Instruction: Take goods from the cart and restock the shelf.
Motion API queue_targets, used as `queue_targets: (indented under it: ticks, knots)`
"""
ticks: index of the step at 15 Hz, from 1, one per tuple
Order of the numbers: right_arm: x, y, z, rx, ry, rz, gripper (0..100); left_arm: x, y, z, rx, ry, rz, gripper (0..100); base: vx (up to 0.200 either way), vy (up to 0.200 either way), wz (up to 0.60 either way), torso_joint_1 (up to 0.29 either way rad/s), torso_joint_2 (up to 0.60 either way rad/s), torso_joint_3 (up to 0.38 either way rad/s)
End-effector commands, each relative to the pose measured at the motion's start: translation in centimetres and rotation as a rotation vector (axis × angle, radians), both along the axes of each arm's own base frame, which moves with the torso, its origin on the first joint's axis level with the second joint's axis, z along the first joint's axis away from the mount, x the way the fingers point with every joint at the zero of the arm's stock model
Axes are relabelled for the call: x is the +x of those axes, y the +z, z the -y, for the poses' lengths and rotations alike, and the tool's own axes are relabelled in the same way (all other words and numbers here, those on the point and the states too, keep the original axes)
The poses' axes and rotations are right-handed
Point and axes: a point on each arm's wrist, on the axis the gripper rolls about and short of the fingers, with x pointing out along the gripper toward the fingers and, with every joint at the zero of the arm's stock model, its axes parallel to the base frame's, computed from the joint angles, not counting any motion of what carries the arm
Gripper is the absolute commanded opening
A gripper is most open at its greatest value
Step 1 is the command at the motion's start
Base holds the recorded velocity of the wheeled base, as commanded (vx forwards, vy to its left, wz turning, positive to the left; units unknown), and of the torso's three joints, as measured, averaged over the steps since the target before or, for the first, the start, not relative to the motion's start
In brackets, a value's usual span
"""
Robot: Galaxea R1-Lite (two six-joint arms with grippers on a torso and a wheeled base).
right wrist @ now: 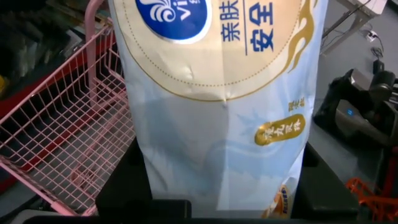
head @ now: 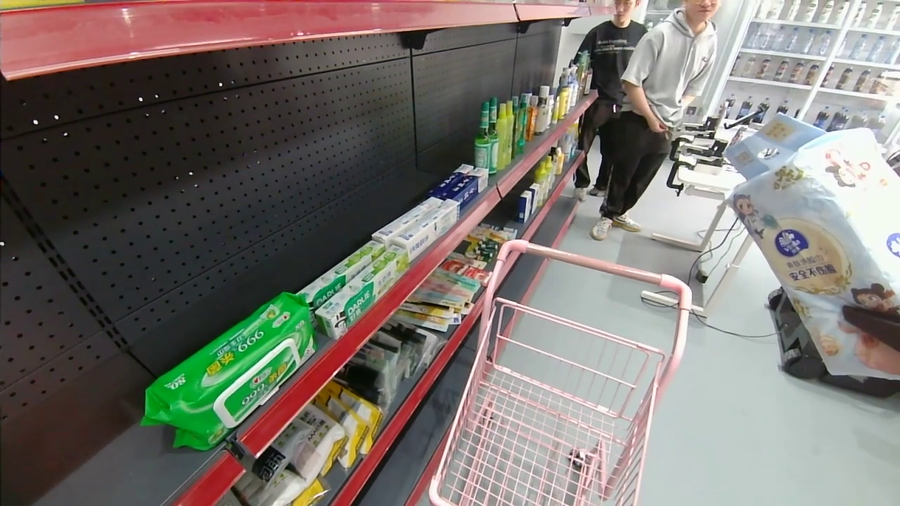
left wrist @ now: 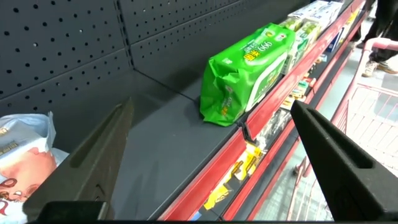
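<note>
The right gripper (right wrist: 224,193) is pinching a big white-and-blue tissue pack (head: 819,246) between its jaws, holding it upright off to the right of the pink wire cart (head: 598,264), whose basket is showing the floor through its mesh. The left gripper (left wrist: 211,168) is hovering over the bare grey board of the red-edged shelf (head: 365,327), jaws spread wide and gripping nothing. Beside it a white printed pack (left wrist: 25,155) is peeking in; whether it is resting on the board I cannot tell. Just ahead, 1 green wipes pack (head: 232,365) is lying on that board, its front at the red lip. Beyond it, toothpaste boxes (head: 355,284) are lying in a row along the same tier, then blue boxes (head: 460,184), and farther still green and yellow bottles (head: 500,133) are standing upright. On the tier below, small packets (head: 344,414) are crowding together, partly hidden by the lip above.
</note>
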Motion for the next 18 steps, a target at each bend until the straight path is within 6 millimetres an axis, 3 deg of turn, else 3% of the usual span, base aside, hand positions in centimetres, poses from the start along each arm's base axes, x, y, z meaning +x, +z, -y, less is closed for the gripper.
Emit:
queue_targets:
  ticks: [1,4,18]
  knots:
    - [0.04,-0.06,0.03,0.0,-0.002,-0.002,0,0.01,0.0,0.0,0.0,0.001,-0.001,100,0.0,0.0,0.0,0.0,0.0,0.0]
    - [0.0,-0.96,0.02,0.004,-0.002,-0.028,0,0.01,0.0,0.0,-0.002,0.001,-0.001,100,0.0,0.0,0.0,0.0,0.0,0.0]
    - [-0.02,-0.76,0.02,-0.028,0.008,-0.021,0,0.01,0.0,0.0,0.0,0.002,-0.001,100,0.0,0.0,0.6,0.002,0.0,0.002]
